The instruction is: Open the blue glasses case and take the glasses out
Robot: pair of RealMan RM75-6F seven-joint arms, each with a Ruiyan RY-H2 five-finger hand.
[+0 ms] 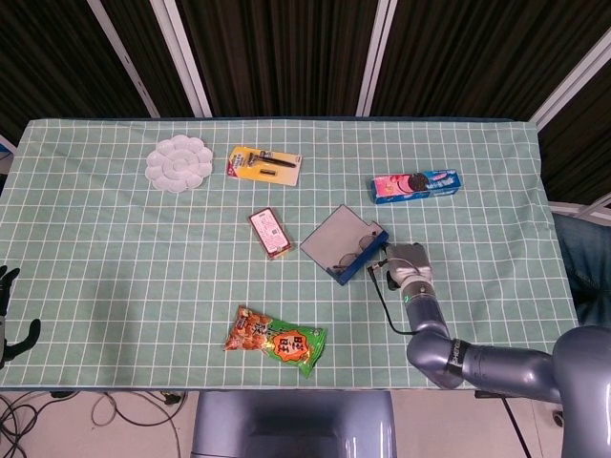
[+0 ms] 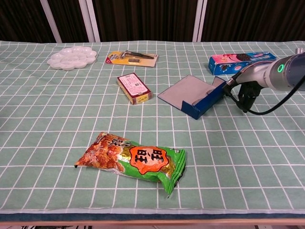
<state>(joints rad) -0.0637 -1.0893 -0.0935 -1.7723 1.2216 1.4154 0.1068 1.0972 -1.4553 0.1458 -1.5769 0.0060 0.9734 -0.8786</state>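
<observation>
The case [image 1: 346, 250] lies open near the middle of the tabletop [image 1: 115, 267], a little right of centre, its lid laid back flat toward the left and its blue tray toward the right. In the head view the glasses [image 1: 354, 253] show inside the tray as thin frames; in the chest view the near wall of the tray hides them. So the opening looks done, and the step in hand is turning the open case on the cloth.

The right hand [image 1: 405, 266] sits just right of the case, at the tray's right end, touching it or very nearly so. The wrist covers the fingers in the head view and they show only as a dark shape below the arm in the chest view, so I cannot tell whether they are spread, pressed together or pinching anything. The left hand [image 1: 8, 320] is at the far left edge of the head view, off the tabletop, its fingers dark and partly cut off; it appears to hold nothing.

As I judge it, the next move calls for the right hand to keep pushing the tray round, turning the case further. The left hand might steady the lid if the case slides.

A red box [image 1: 270, 233] lies just left of the lid, and a snack bag [image 1: 275, 342] lies nearer.
</observation>
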